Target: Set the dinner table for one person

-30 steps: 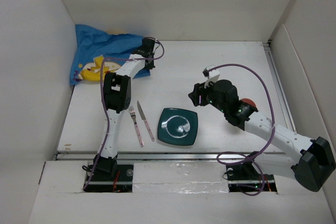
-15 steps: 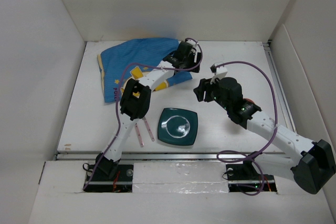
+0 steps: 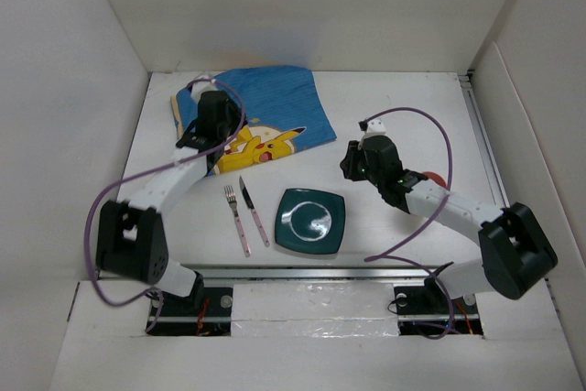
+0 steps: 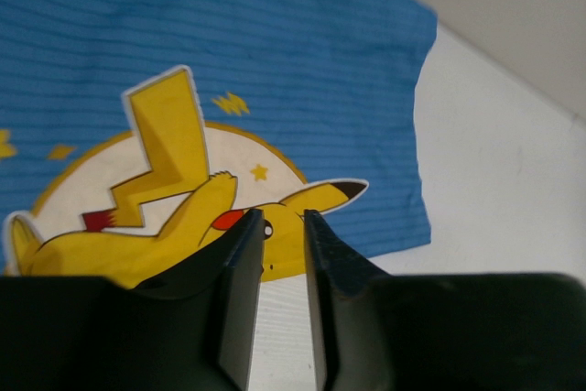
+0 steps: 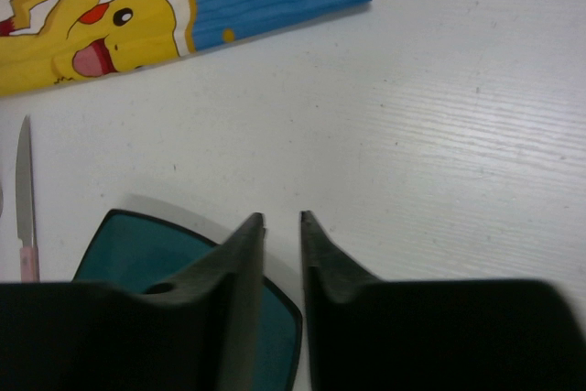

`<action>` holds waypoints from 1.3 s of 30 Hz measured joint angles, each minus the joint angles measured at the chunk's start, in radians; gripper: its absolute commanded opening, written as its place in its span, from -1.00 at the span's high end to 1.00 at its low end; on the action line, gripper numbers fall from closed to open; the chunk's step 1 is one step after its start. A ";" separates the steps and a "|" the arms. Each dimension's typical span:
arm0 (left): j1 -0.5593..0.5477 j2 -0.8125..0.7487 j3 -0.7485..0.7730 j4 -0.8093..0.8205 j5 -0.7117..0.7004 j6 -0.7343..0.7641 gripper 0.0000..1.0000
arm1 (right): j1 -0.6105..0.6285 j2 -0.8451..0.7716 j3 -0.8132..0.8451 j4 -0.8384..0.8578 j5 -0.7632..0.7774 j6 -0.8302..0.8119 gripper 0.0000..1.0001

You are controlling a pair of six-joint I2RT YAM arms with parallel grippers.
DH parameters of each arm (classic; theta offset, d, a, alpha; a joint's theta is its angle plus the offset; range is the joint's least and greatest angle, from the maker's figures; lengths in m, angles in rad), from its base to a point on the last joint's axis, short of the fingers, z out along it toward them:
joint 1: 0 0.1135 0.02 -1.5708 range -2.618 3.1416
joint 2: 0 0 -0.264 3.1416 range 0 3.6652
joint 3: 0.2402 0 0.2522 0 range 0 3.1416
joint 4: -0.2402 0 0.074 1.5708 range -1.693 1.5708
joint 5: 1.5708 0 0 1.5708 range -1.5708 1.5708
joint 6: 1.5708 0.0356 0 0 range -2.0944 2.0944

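The white dinner table (image 3: 403,107) carries a blue placemat (image 3: 252,112) with a yellow cartoon print, spread flat at the back left. A teal square plate (image 3: 311,221) lies near the front, with a fork (image 3: 236,217) and a knife (image 3: 254,211) to its left. My left gripper (image 3: 212,112) hovers over the placemat (image 4: 275,61). In its wrist view the left gripper (image 4: 284,217) is shut, a thin slit between the jaws, holding nothing. My right gripper (image 3: 352,160) hangs just beyond the plate's far right corner (image 5: 137,254). The right gripper (image 5: 282,217) is shut and empty too.
A small red object (image 3: 438,178) shows behind the right forearm. White panel walls enclose the table on three sides. A metal rail (image 3: 485,148) runs along the right edge and another along the front. The knife (image 5: 25,180) appears at the right wrist view's left edge.
The placemat went from a crumpled heap in the back left corner to lying flat. The left arm swung right with it, then returned left above it. The right gripper shifted slightly.
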State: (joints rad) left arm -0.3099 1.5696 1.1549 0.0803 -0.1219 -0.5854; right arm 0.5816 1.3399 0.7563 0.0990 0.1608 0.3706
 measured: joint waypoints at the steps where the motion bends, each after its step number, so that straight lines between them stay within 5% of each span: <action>1: 0.010 -0.075 -0.064 0.012 -0.038 -0.037 0.44 | -0.005 0.035 0.011 0.005 0.000 0.011 0.21; 6: 0.015 -0.381 -0.367 -0.009 -0.203 -0.274 -0.10 | -0.034 0.197 0.090 0.029 -0.012 0.031 0.06; 9: 0.045 -0.435 -0.470 -0.026 -0.222 -0.345 -0.16 | -0.038 0.220 0.101 0.045 -0.016 0.034 0.01; 15: 0.278 -0.500 -0.731 -0.066 -0.162 -0.472 -0.31 | -0.022 0.157 0.097 0.074 -0.020 0.022 -0.09; 23: 0.292 -0.342 -0.708 0.009 -0.179 -0.571 -0.30 | -0.018 0.111 0.095 0.097 -0.043 0.003 -0.19; 34: 0.332 -0.132 -0.587 0.088 -0.208 -0.651 0.27 | -0.018 0.112 0.086 0.097 -0.053 -0.005 -0.20; 39: 0.332 -0.140 -0.623 0.112 -0.220 -0.653 1.00 | -0.021 0.145 0.086 0.111 -0.061 0.000 -0.30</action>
State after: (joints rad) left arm 0.0219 1.4296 0.5320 0.1921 -0.3424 -1.2388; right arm 0.5602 1.4849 0.8421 0.2104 0.0994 0.3710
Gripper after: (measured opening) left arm 0.130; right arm 0.615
